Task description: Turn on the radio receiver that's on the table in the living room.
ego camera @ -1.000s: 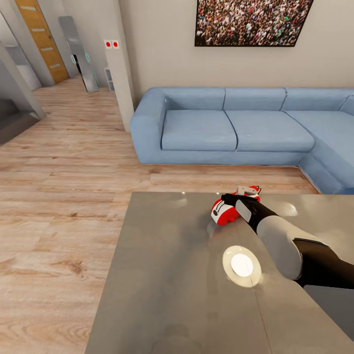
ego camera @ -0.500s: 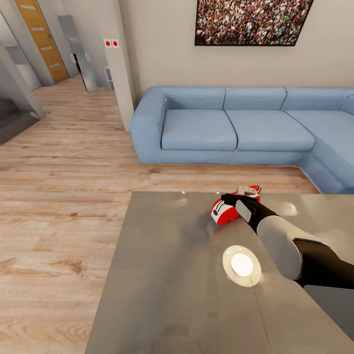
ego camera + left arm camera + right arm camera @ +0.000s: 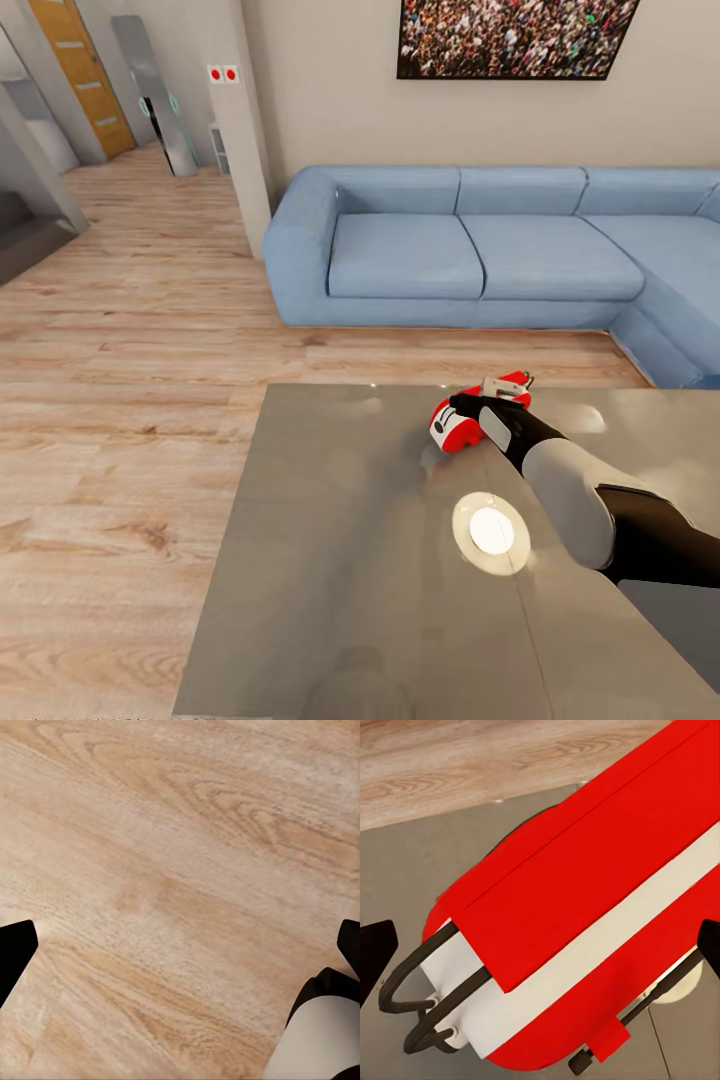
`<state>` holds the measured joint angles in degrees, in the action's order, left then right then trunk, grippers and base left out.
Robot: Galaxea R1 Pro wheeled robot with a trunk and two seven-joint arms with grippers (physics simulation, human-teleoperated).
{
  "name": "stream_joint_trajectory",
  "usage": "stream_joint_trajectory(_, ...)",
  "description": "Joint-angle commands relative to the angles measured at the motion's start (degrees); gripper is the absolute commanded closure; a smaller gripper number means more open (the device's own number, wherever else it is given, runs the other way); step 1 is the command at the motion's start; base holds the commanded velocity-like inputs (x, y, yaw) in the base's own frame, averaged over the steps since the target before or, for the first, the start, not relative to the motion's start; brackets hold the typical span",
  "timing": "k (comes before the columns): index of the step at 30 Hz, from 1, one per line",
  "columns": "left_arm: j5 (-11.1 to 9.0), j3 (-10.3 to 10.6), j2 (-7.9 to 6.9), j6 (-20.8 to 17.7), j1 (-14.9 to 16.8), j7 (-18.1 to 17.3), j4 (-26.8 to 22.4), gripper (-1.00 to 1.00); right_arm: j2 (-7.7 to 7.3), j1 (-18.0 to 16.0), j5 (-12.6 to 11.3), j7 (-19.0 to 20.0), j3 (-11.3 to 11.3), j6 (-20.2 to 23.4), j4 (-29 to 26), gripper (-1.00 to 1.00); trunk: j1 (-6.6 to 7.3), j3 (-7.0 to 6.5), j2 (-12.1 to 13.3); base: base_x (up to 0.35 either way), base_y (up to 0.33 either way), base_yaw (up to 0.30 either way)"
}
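The red radio receiver (image 3: pixel 455 430) with white trim lies on the glossy grey table (image 3: pixel 340 560) near its far edge. My right gripper (image 3: pixel 468 404) hangs over the radio's top. In the right wrist view the radio (image 3: pixel 570 915) is close below the right gripper (image 3: pixel 540 945), whose black fingertips (image 3: pixel 375 952) stand wide apart at either side, open. The radio's thin dark handle (image 3: pixel 420 990) shows at one end; its dial is hidden. My left gripper (image 3: pixel 180 945) is open over the bare wood floor (image 3: pixel 172 870).
A blue corner sofa (image 3: pixel 470 250) stands beyond the table under a crowd picture (image 3: pixel 515 35). A white pillar (image 3: pixel 240 150) and a hallway with a wooden door (image 3: pixel 85 80) are at the back left. A round lamp reflection (image 3: pixel 491 531) shines on the tabletop.
The whole head view has shifted slightly, so the camera moved. My right arm and the radio keep the same relation.
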<state>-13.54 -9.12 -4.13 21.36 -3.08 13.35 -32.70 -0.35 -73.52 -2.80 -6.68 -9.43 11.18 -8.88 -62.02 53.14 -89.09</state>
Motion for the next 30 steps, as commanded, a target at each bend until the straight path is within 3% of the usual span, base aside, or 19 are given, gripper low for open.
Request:
stream_joint_trajectory(1, 0.0, 0.0, 0.00, 0.0, 0.0, 0.0, 0.0, -1.00, 0.00, 0.0, 0.0, 0.0, 0.0, 0.0, 0.0, -1.00, 0.00, 0.06, 0.0, 0.000, 0.000, 0.000)
stream_joint_trajectory(30, 0.0, 0.1, 0.04, 0.0, 0.0, 0.0, 0.0, -1.00, 0.08, 0.0, 0.0, 0.1, 0.0, -0.1, 0.0, -1.00, 0.00, 0.18, 0.0, 0.000, 0.000, 0.000)
